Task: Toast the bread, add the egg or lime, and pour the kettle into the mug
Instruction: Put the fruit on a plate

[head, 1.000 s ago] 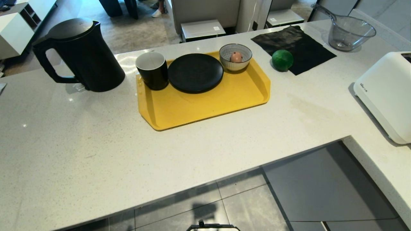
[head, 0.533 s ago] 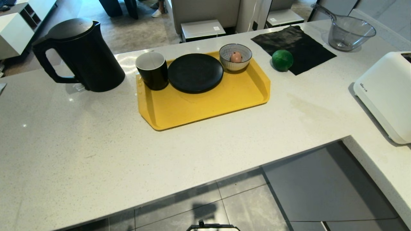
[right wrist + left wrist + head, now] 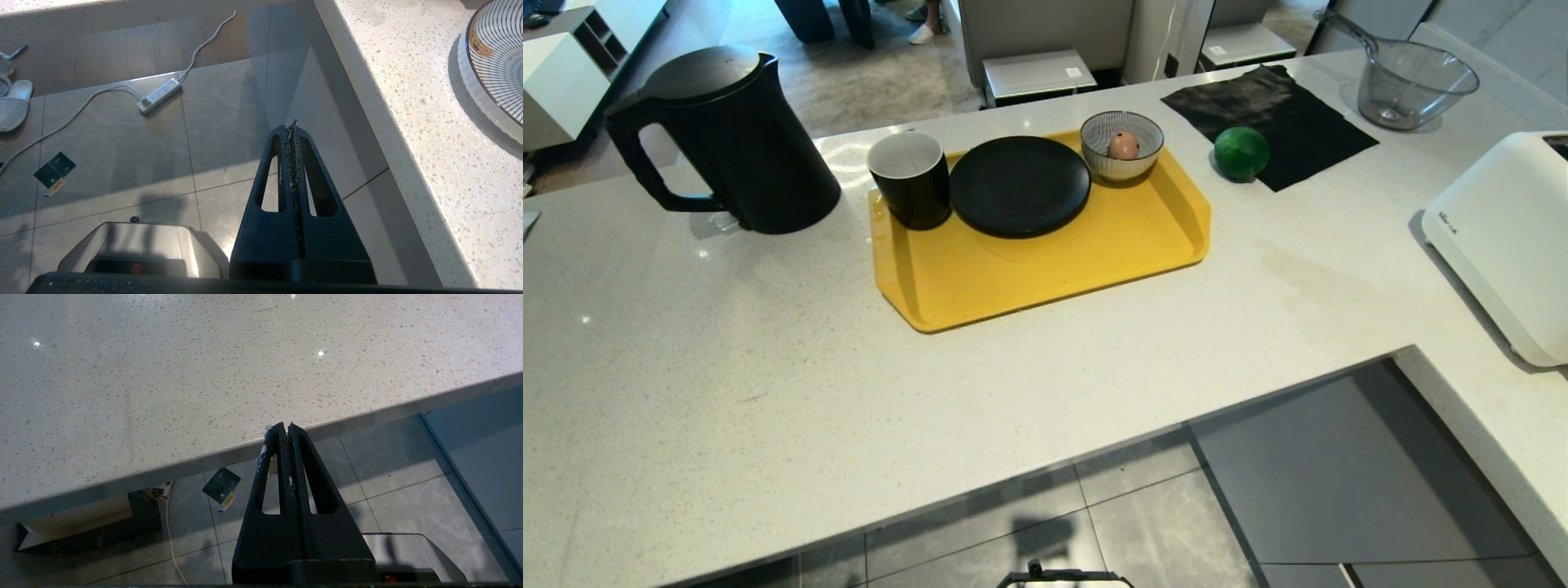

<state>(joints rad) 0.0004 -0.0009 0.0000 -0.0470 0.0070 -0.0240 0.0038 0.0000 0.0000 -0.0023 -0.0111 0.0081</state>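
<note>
Two pincers, both clenched with nothing between the tips, both outside the head view. Left pincer (image 3: 287, 426) hangs over the floor tiles at the near edge of the surface (image 3: 204, 384). Right pincer (image 3: 291, 127) hangs over the floor beside a side run of the surface, where a striped white dish (image 3: 496, 65) sits; that dish shows in the right wrist view alone.

Head view, outward. Yellow tray (image 3: 1054, 273) lies mid-surface; along its far side stand the mug (image 3: 911, 180), white inside, a black plate (image 3: 1019, 185) bare of food, and a small striped bowl (image 3: 1121, 144) holding one egg (image 3: 1124, 145). Near half of the tray bare. Kettle (image 3: 727, 139) upright left of the tray, handle toward the left, apart from the mug. Lime (image 3: 1241, 153) right of the tray, at the near-left edge of a black cloth (image 3: 1274, 114). Clear jug (image 3: 1409, 82) at the far right corner. White toaster (image 3: 1503, 237) at the right edge, partly cut off. Broad open stretch of surface between the tray and the near edge. Bread not seen in any view.

Wrist views alone show a power strip (image 3: 159, 96) and cord on the floor.
</note>
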